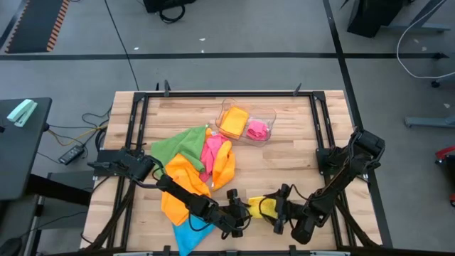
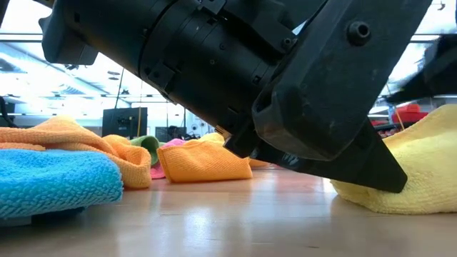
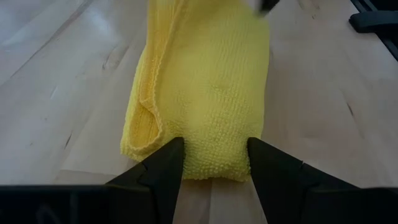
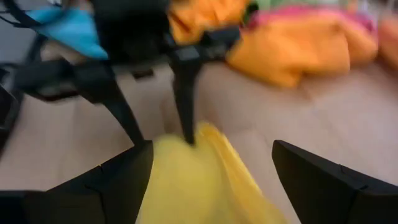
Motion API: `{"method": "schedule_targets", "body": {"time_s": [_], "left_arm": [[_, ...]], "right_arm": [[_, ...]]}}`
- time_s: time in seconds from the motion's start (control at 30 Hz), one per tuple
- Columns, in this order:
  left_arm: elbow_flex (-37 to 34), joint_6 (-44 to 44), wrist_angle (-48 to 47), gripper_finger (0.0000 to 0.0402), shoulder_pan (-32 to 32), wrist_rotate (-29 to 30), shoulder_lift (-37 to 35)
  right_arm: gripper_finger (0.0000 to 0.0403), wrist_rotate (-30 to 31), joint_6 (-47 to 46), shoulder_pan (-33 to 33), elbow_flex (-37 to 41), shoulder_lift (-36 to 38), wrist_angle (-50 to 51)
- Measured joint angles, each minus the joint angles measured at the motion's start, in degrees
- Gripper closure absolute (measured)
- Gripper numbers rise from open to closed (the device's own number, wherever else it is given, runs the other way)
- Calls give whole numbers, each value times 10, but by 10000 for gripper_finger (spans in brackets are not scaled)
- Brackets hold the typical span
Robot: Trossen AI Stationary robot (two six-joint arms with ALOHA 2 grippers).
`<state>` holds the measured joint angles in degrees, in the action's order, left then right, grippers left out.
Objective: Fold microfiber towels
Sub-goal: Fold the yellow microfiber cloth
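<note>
A yellow microfiber towel [image 1: 259, 206], folded into a narrow strip, lies on the wood near the table's front edge. My left gripper [image 1: 242, 212] comes at it from the left and is shut on its end [image 3: 214, 165]. My right gripper [image 1: 279, 211] stands at the towel's other end, wide open. In the right wrist view the yellow towel [image 4: 199, 180] lies between the open fingers, and touch does not show. In the low view the yellow towel [image 2: 421, 164] rests on the table behind the dark arm. My left gripper pinches the end of the folded yellow towel [image 3: 216, 152] between its two fingers, one on each long side. Several layers show at the folded edge [image 3: 144, 118]. The fingers slant down from the table's left and lie along the strip. The towel bulges up off the table toward my right gripper.
A heap of green [image 1: 178, 144], orange [image 1: 181, 181] and pink [image 1: 212, 151] towels lies left of centre, with a blue towel [image 1: 188, 235] at the front edge. A clear plastic tray [image 1: 270, 114] at the back holds folded orange and pink cloths. Bare wood lies to the right.
</note>
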<state>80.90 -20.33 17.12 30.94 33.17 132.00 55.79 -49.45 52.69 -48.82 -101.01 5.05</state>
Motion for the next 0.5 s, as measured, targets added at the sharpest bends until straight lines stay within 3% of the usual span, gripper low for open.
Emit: {"method": "schedule_targets", "body": {"time_s": [0.13, 0.3, 0.4, 0.5], "left_arm": [[0, 0, 0, 214, 0, 0, 0], [0, 0, -1, 212, 0, 0, 0], [0, 1, -1, 212, 0, 0, 0], [0, 1, -1, 212, 0, 0, 0]], "right_arm": [[78, 11, 63, -5, -30, 1, 5], [99, 1, 24, -4, -4, 1, 5], [114, -23, 32, -4, 10, 1, -35], [126, -53, 104, -3, 18, 1, -112]]}}
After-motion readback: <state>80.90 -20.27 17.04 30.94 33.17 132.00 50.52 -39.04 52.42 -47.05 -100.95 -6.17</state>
